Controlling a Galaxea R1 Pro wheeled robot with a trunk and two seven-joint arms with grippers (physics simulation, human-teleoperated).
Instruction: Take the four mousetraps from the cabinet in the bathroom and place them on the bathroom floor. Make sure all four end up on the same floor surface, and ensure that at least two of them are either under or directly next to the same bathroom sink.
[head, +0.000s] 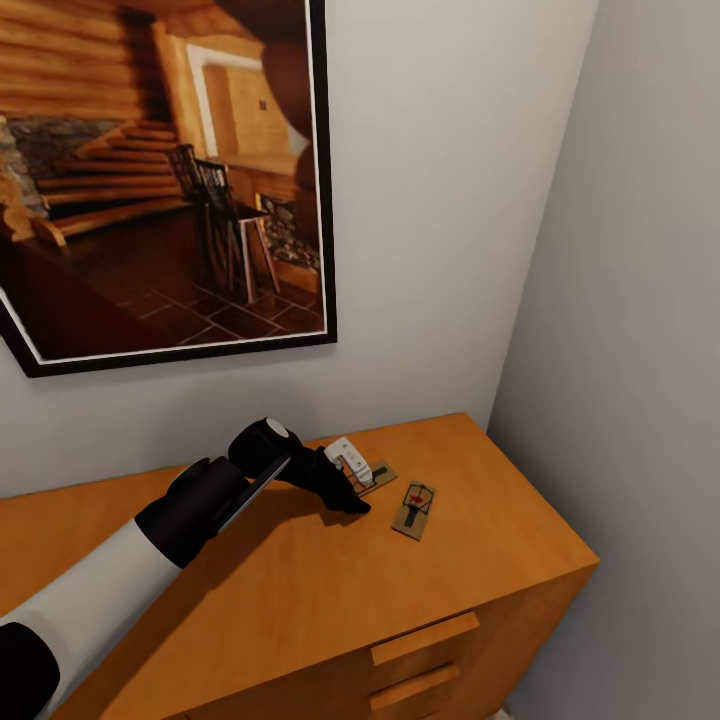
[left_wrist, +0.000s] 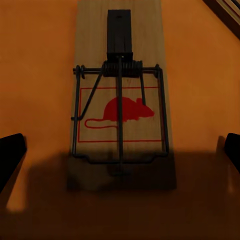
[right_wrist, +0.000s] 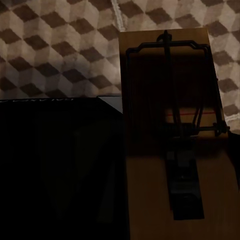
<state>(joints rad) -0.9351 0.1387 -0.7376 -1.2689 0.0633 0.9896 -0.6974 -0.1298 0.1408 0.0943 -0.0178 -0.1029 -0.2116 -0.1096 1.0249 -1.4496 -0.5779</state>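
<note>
A: What is in the room, starting at the left?

B: A large black-framed picture of a log-cabin interior hangs tilted on the pale grey wall. Below it runs the orange-brown cabinet, its flat top matte and bare wood, with slot-handled drawer fronts at its near face. It ends in the corner where a second grey wall meets the first.

A: And the left arm?

B: It reaches across the cabinet top from the left, and the left gripper sits low over one mousetrap. In the left wrist view that mousetrap lies flat on the wood between the two dark fingertips, which stand apart and clear of its edges.

A: Anything further right?

B: A second mousetrap lies just beside the first, flat on the top, near the cabinet's right end.

A: The right gripper?

B: I cannot tell how its jaws stand. The right wrist view shows a third mousetrap, close and in shadow, above the cube-patterned bathroom floor.
</note>
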